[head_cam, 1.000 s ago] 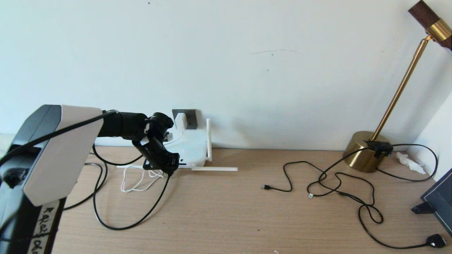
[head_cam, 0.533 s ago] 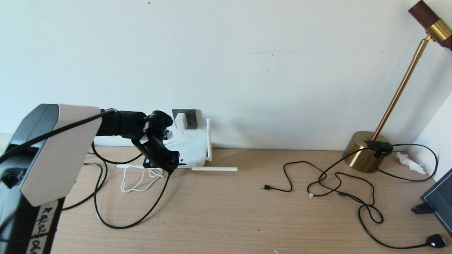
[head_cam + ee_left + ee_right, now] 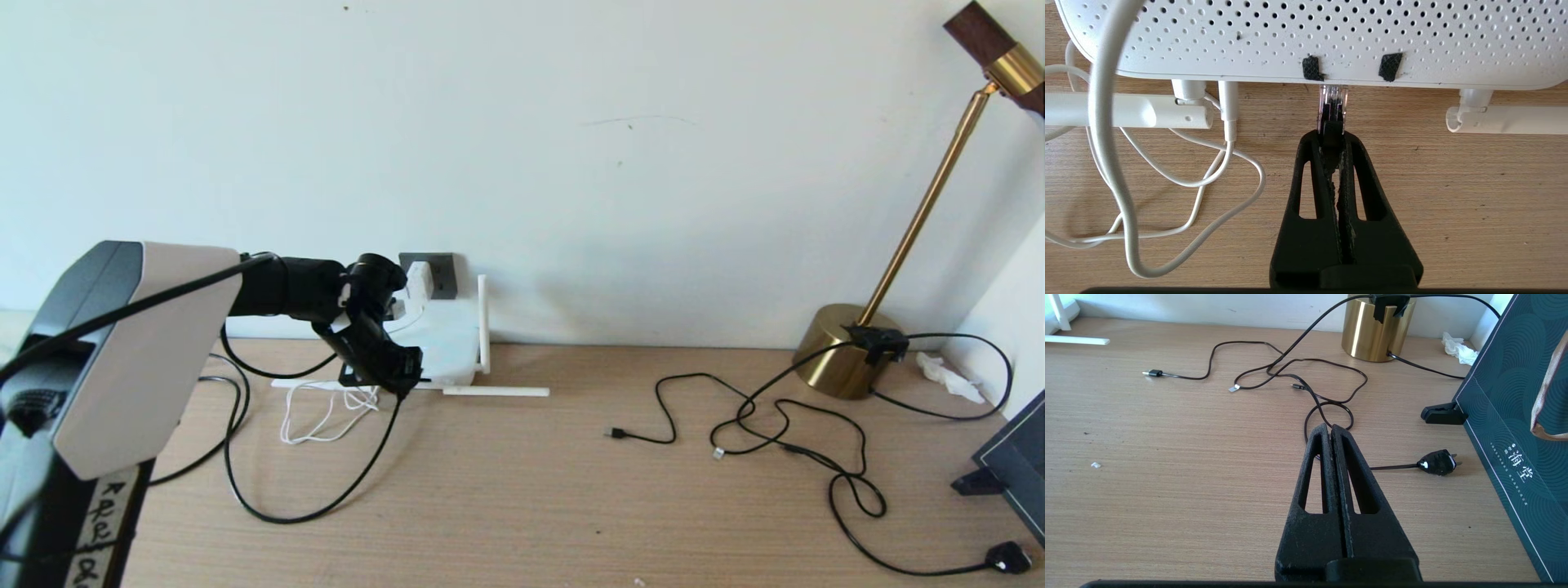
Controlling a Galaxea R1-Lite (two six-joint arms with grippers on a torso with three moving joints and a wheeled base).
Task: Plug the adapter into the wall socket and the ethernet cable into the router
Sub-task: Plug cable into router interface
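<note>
Left gripper [image 3: 1333, 134] down at the router [image 3: 441, 343], fingers pinched tight on the ethernet cable [image 3: 1332, 108] right behind its clear connector. Clear connector nosed up to the router's port edge, tip right under the rim; cannot tell whether fully seated. From the head camera, only the black gripper [image 3: 392, 371] against the router's near edge, connector hidden behind it, and the black cable [image 3: 310, 510] drooping from the gripper in a wide loop across the table [image 3: 522, 490] in front of the router. Left wrist camera fills in the detail: perforated white shell [image 3: 1306, 36], two small dark patches beside the connector, antennas [image 3: 1126, 114] lying flat on either side, a thin white cord [image 3: 1167, 179] plugged in next to the connector and coiled on the wood. Adapter [image 3: 418, 279] seen only from the head camera, seated in the wall socket [image 3: 441, 273] just behind the router. Right gripper [image 3: 1332, 435] seen only in its own camera, well away from the router, fingers pressed together on nothing, hovering over bare wood. Beyond it thin black cables [image 3: 1298, 379], a black plug [image 3: 1437, 462], a brass lamp base [image 3: 1376, 328] and a dark green box [image 3: 1515, 416].
</note>
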